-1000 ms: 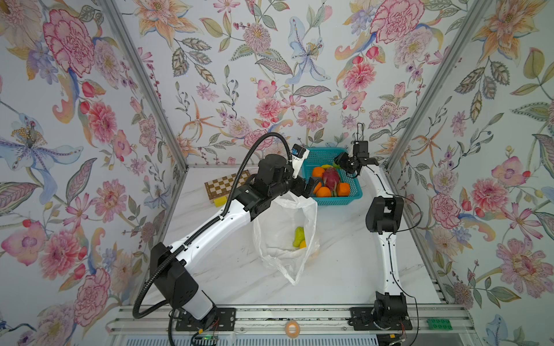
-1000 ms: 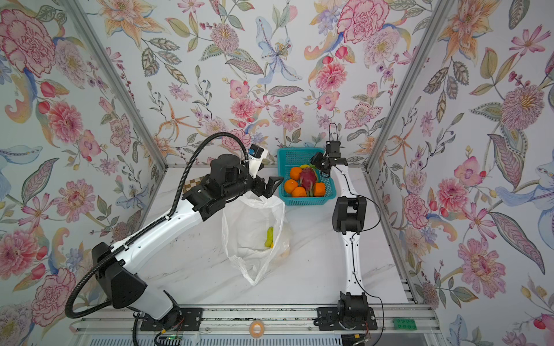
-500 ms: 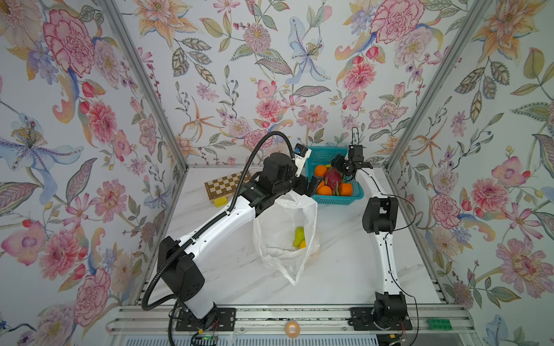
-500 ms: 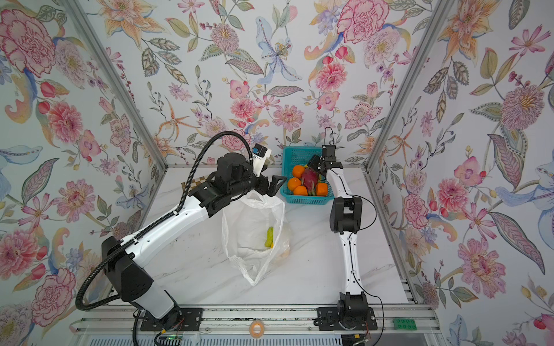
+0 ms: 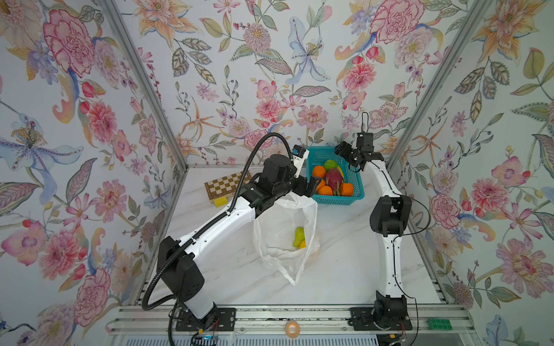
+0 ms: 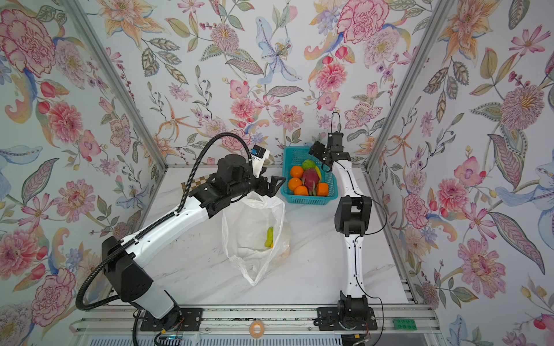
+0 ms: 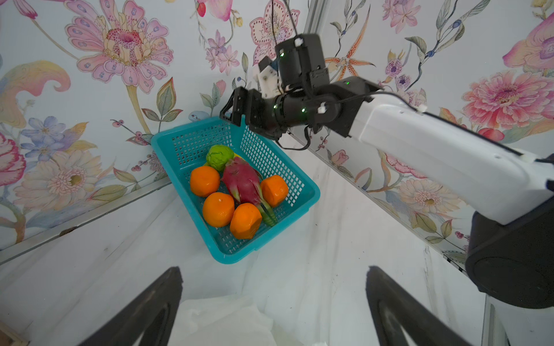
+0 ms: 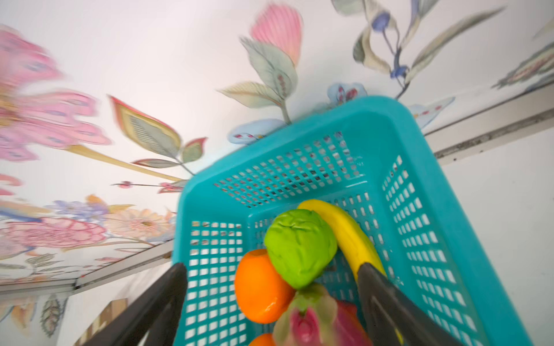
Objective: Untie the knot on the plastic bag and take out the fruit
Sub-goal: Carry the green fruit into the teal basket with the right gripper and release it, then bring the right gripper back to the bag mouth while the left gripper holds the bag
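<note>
Floral wallpaper closes in a white marble worktop (image 5: 344,269). At the centre of both top views the plastic bag (image 5: 278,221) slumps with its mouth gaping and no knot to be seen, while a green-yellow fruit (image 5: 299,235) lies deep inside. Above it, upper middle of the frame, the teal basket (image 5: 338,200) holds oranges (image 5: 318,171) and a dragon fruit (image 5: 334,178). The left jaws stand wide apart and empty over the bag's top edge, just beside the basket. The right jaws, also spread wide and empty, hang over the basket's far end. Reaching in could pinch thin film along with the fruit and drag the unheld bag. Both arms also crowd the basket and could knock each other.
</note>
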`<action>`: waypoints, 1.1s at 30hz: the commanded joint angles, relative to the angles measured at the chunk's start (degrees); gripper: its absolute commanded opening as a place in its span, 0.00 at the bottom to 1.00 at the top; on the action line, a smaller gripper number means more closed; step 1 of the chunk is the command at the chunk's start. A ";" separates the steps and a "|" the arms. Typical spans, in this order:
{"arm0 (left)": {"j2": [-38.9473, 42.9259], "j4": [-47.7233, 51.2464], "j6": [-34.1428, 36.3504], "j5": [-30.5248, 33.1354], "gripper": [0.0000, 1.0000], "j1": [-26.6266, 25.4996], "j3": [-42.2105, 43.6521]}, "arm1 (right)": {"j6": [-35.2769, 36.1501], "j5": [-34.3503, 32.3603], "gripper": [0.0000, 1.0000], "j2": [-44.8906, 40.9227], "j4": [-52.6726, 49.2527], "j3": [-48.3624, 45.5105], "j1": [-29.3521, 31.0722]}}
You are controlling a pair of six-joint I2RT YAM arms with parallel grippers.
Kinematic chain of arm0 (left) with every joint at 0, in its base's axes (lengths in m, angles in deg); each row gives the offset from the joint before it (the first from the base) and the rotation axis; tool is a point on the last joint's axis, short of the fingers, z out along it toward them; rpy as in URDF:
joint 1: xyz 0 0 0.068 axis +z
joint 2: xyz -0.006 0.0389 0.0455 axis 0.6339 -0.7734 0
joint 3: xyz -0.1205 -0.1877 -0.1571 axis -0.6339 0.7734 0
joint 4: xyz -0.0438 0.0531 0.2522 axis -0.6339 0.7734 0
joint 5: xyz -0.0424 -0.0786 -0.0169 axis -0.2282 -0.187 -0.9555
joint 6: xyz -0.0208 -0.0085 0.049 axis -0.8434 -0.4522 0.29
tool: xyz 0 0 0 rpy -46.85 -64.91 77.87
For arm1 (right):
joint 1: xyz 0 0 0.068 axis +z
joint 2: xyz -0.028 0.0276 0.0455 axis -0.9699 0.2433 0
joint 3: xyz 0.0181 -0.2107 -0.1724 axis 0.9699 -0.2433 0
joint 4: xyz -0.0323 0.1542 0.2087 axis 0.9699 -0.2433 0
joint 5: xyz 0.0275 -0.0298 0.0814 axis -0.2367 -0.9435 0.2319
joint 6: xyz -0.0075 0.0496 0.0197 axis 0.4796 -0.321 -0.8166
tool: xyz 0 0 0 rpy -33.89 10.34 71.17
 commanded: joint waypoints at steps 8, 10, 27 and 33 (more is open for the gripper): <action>13.41 2.03 -0.43 3.67 0.81 -1.01 9.13 | 0.54 8.04 0.96 -20.64 -5.98 -13.50 0.48; 15.58 1.84 -0.37 4.11 0.81 -1.61 11.33 | 0.42 7.96 0.97 -25.43 -6.14 -18.71 1.16; 29.18 2.08 1.06 10.56 0.80 -8.03 31.59 | -9.98 -0.90 0.99 -64.29 -5.76 -64.16 18.45; 31.55 0.91 -0.33 9.97 0.79 -8.26 38.43 | -18.42 -5.69 0.99 -72.48 -4.80 -74.95 29.15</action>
